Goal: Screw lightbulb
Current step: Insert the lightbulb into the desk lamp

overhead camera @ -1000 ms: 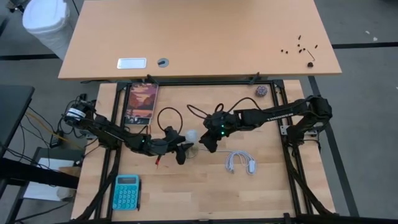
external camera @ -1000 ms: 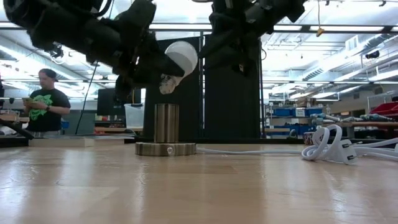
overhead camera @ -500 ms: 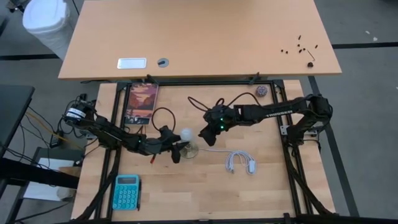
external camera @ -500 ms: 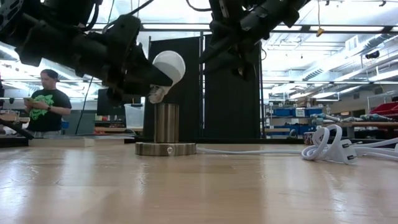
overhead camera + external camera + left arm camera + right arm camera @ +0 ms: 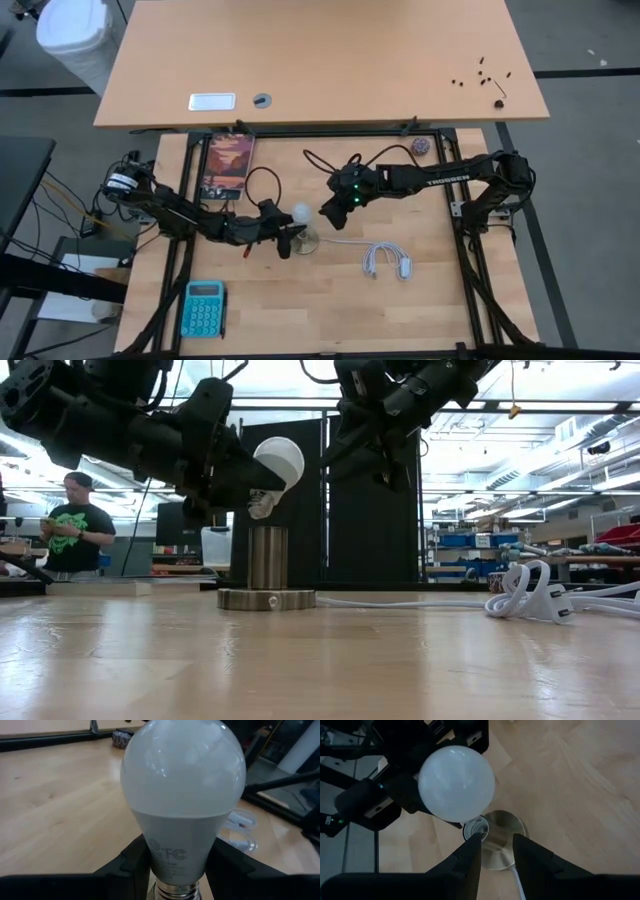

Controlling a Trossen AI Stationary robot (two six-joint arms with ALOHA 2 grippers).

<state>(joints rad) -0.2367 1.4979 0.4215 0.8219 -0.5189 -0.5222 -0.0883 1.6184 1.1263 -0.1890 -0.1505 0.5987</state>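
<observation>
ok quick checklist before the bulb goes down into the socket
1. Left gripper shut on the lightbulb: ok, the fingers clamp its neck.
2. Screw base over the socket: ok, it hangs just above the opening.
3. Bulb upright: not ok, it tilts, globe leaning to one side.
4. Base clear of the socket rim: ok, a gap shows in the low view.
5. Right gripper out of the way: ok, raised beside the bulb, holding nothing.
6. Socket standing flat on the table: ok.

The left arm reaches low across the table toward its middle, its left gripper [image 5: 284,232] clamped on the lightbulb [image 5: 299,213]. The right arm stretches in from the opposite side, its right gripper [image 5: 327,213] raised above the table, fingers [image 5: 470,862] slightly apart, holding nothing.
</observation>
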